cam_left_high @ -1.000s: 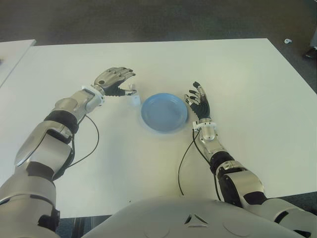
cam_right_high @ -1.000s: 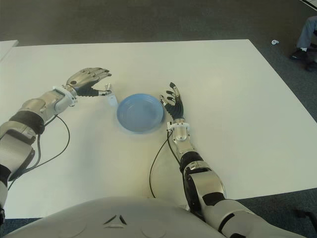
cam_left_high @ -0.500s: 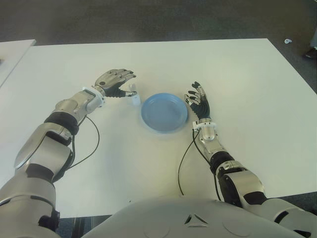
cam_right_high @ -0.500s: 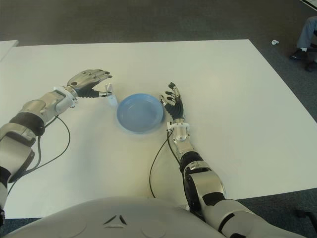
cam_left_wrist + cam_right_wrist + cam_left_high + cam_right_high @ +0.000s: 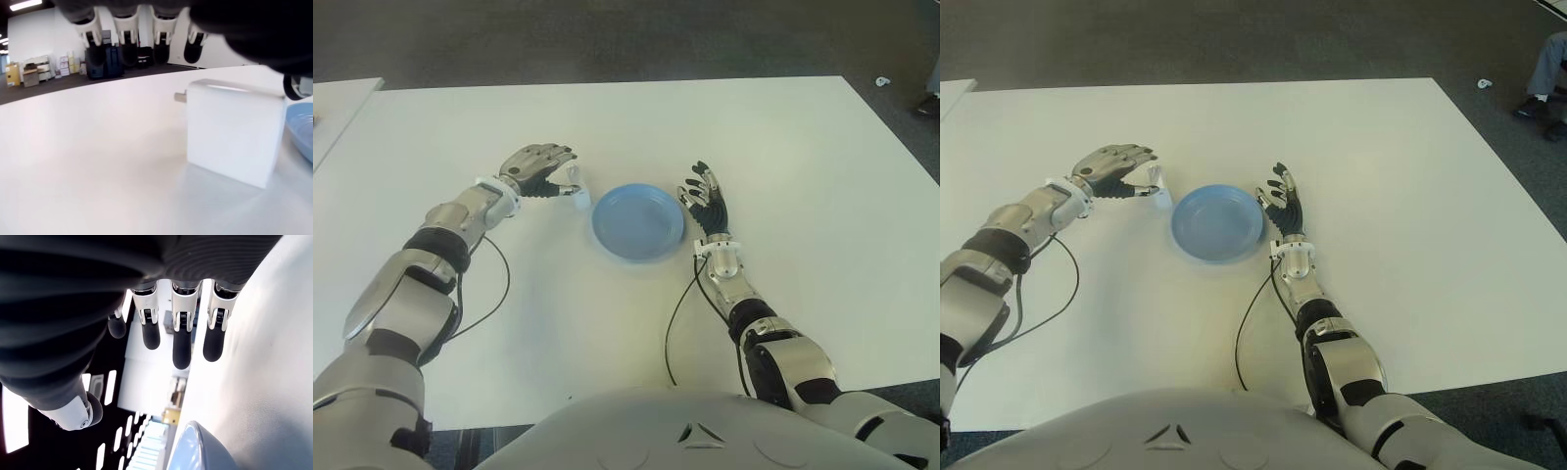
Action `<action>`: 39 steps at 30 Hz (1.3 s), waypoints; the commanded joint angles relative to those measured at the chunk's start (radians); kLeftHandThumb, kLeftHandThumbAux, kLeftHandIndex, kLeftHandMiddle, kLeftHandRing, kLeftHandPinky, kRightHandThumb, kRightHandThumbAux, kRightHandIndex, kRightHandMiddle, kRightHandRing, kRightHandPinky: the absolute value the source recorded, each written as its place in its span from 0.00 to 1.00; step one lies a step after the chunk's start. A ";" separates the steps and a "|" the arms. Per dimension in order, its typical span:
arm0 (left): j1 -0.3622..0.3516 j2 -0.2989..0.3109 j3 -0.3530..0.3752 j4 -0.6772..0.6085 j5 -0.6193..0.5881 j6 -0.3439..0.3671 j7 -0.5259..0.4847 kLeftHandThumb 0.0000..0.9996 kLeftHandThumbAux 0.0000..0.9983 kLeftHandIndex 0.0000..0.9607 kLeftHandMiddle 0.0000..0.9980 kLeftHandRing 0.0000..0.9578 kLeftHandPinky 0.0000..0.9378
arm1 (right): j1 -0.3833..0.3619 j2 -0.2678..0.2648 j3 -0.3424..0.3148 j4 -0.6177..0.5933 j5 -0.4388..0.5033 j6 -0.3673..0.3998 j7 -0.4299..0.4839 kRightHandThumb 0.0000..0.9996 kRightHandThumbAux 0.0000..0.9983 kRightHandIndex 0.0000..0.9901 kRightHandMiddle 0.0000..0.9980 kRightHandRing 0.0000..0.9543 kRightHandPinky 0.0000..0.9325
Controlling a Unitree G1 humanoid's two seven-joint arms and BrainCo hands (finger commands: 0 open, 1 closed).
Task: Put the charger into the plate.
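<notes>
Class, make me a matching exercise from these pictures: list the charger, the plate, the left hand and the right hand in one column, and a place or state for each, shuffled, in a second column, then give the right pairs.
Things:
1. charger
2. plate
3. left hand
4. right hand

Places or states:
A. blue, with nothing in it
B. open, beside the plate on the robot's right
C. white, standing on the table just left of the plate
D. fingers arched over the charger, not closed on it

Pairs: 1-C, 2-A, 3-D, 4-B
</notes>
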 commanded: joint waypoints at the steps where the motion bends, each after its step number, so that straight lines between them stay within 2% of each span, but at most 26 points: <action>1: 0.023 -0.030 0.010 0.021 -0.017 0.026 -0.028 0.24 0.12 0.00 0.00 0.00 0.00 | 0.115 0.023 0.012 0.107 -0.012 0.101 0.008 0.00 0.64 0.00 0.14 0.23 0.27; 14: 0.017 -0.071 0.006 0.079 -0.016 0.056 -0.013 0.24 0.12 0.00 0.00 0.00 0.00 | 0.113 0.027 0.009 0.112 -0.011 0.099 0.001 0.00 0.64 0.00 0.14 0.24 0.29; 39: 0.026 -0.093 0.012 0.104 -0.046 0.070 -0.031 0.23 0.12 0.00 0.00 0.00 0.00 | 0.114 0.027 0.013 0.110 -0.016 0.101 -0.006 0.00 0.64 0.00 0.14 0.24 0.30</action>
